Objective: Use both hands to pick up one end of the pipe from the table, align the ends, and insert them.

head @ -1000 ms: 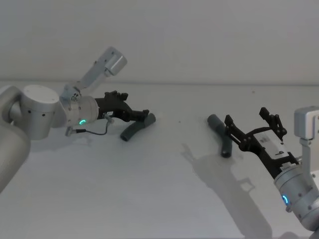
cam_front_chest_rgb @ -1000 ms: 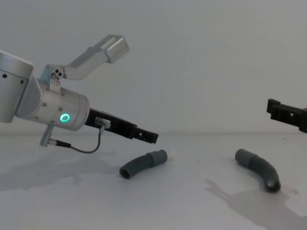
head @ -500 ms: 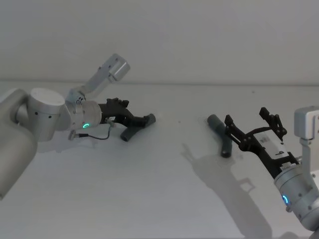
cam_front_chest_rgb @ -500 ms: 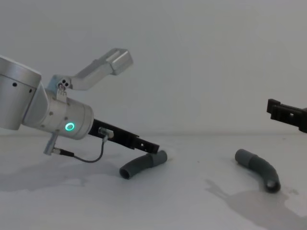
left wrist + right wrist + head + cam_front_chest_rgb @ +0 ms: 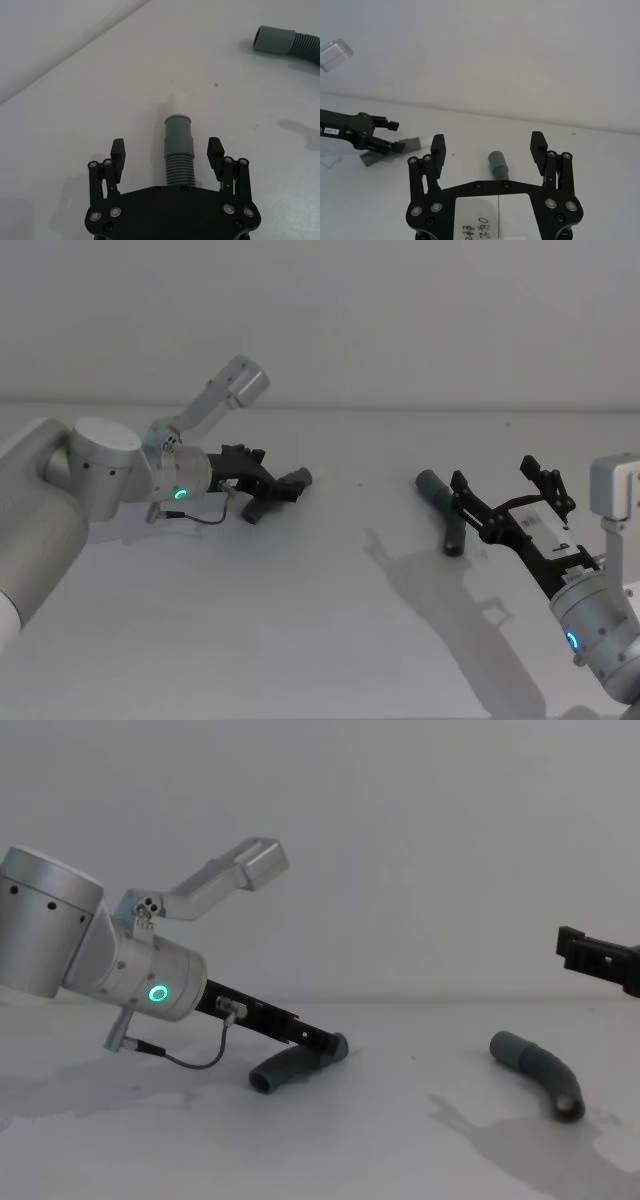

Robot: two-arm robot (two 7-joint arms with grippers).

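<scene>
Lying on the plain matte white surface (image 5: pixel 300 630), the left tube piece (image 5: pixel 253 510) (image 5: pixel 178 150) (image 5: pixel 280 1070), short, curved, dark grey and ribbed, ends in a lighter grey straight cuff (image 5: pixel 178 131) with a white tip. A thin black cable (image 5: pixel 205 520) (image 5: pixel 190 1061) loops from the silver cylindrical wrist (image 5: pixel 178 483) (image 5: pixel 150 982) with its green ring light, hanging just beside that piece's dark hollow end. Behind that piece rises a plain white wall (image 5: pixel 400 320).

Well apart from the left tube piece, toward the robot's right, lies the right tube piece (image 5: pixel 453 535) (image 5: pixel 295 42) (image 5: pixel 497 162) (image 5: pixel 540 1070), a matching curved dark grey tube on the same surface.

The black plastic left claw (image 5: pixel 285 490) (image 5: pixel 170 150) (image 5: pixel 330 1042) is lowered over the left tube piece. Its fingers (image 5: pixel 118 149) are spread to either side of the cuff, with a gap showing on each side in the wrist view, so it is released and grips nothing.

The black plastic right claw (image 5: pixel 495 475) (image 5: pixel 490 142) (image 5: pixel 590 955) hangs far from the left tube piece, near the right tube piece. Its fingers (image 5: pixel 438 145) are spread wide and empty.
</scene>
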